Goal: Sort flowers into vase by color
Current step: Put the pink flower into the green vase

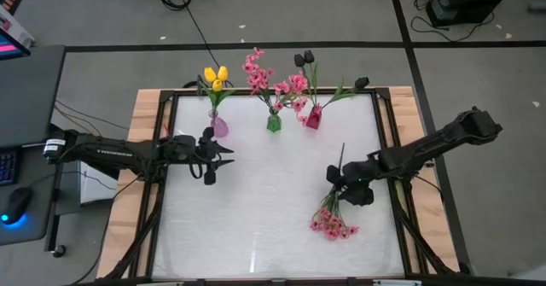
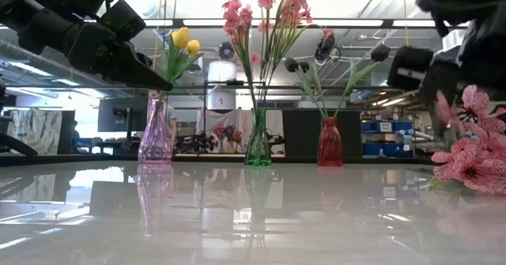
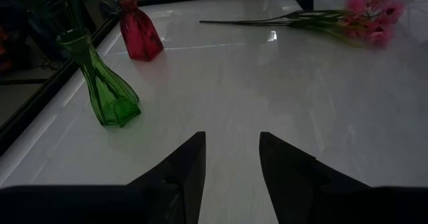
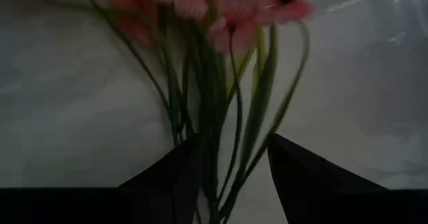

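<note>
- Right claw (image 1: 339, 182) is straddling the pink spray's (image 1: 333, 221) stems, fingers parted, blossoms lying just ahead on the surface (image 1: 264, 209).
- Left claw (image 1: 218, 157) is hovering open, purple vase (image 1: 219, 125) just beside it.

Three vases stand along the table's (image 1: 256, 235) twelve o'clock edge: purple (image 1: 219, 125) with yellow tulips (image 1: 215, 77), green (image 1: 274, 122) with pink blossoms (image 1: 256, 69), red (image 1: 312, 117) with dark tulips (image 1: 304, 59). The left gripper (image 1: 223, 157) hovers at nine o'clock. The right gripper (image 1: 335, 180), at four o'clock, sits over the stems of a pink spray (image 1: 333, 222) lying on the table.
</note>
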Controlling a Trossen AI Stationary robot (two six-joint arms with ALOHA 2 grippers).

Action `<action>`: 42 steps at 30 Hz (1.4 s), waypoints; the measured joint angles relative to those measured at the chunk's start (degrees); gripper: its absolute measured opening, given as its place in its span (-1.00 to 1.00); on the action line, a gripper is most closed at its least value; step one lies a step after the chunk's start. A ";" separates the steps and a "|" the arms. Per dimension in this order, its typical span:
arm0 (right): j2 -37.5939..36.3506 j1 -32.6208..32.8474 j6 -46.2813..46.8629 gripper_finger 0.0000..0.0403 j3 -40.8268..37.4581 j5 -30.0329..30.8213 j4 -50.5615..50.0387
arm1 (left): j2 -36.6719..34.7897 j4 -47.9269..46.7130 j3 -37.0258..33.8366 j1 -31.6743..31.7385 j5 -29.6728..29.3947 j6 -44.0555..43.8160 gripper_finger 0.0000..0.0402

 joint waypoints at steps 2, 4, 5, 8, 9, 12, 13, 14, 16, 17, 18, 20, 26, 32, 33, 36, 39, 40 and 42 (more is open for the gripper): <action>1.84 -0.35 -0.57 -0.11 0.00 0.06 0.18 | 0.00 -0.03 0.00 0.00 0.01 0.00 -0.27; 3.36 -0.71 -0.70 -0.11 0.00 0.44 0.16 | 0.00 -0.01 0.00 0.00 0.00 0.00 -0.27; 3.99 -0.93 -0.62 -0.11 0.00 0.42 0.16 | 0.00 -0.01 0.00 0.00 -0.01 0.00 -0.27; 5.60 -1.55 -0.49 -0.11 -0.01 0.42 0.14 | 0.00 -0.01 0.00 0.00 0.00 0.00 -0.27; 6.01 -1.66 -0.50 -0.11 0.00 0.42 0.11 | 0.00 -0.02 0.00 0.00 -0.01 0.00 -0.27; 6.84 -1.90 -0.54 -0.11 0.00 0.32 0.25 | 0.00 -0.03 0.00 0.00 0.01 0.00 -0.27; 7.09 -1.90 -0.54 -0.11 0.02 0.31 0.29 | 0.00 -0.03 0.00 0.00 0.00 0.00 -0.27; 7.25 -1.90 -0.51 -0.11 0.02 0.27 0.35 | 0.00 -0.03 0.00 0.00 -0.01 0.00 -0.27; 7.47 -1.90 -0.36 -0.12 0.04 0.18 0.39 | 0.00 -0.01 0.00 0.00 0.00 0.00 -0.27; 7.48 -1.90 -0.34 -0.13 0.05 0.16 0.39 | 0.00 -0.03 0.00 0.00 0.00 0.00 -0.27; 7.48 -1.90 -0.34 -0.15 0.05 0.18 0.38 | 0.00 -0.03 0.00 0.00 -0.01 0.00 -0.27; 7.48 -1.90 -0.33 -0.20 0.05 0.18 0.35 | 0.00 -0.01 0.00 0.00 -0.01 0.00 -0.27; 7.48 -1.90 0.88 -0.46 0.02 0.20 0.40 | 0.00 -0.02 0.00 0.00 0.00 0.00 -0.27; 7.54 -1.90 1.34 -0.79 0.75 0.11 -0.68 | 0.00 -0.03 0.00 0.00 0.00 0.00 -0.27; 7.54 -1.90 1.34 -0.84 1.21 0.11 -0.96 | 0.00 -0.02 0.00 0.00 0.00 0.00 -0.27; 7.54 -1.90 1.64 -0.94 2.88 0.05 -1.88 | 0.00 -0.03 0.00 0.00 -0.01 0.00 -0.27; 7.54 -1.90 2.91 -0.92 5.36 -0.19 -2.48 | 0.00 -0.03 0.00 0.00 0.01 0.00 -0.27; 7.54 -1.90 3.68 -0.90 6.15 -0.70 -2.47 | 0.00 -0.01 0.00 0.00 0.01 0.00 -0.27; 7.48 -1.90 5.81 -0.87 7.67 -2.03 -2.70 | 0.00 -0.03 0.00 0.00 0.00 0.00 -0.27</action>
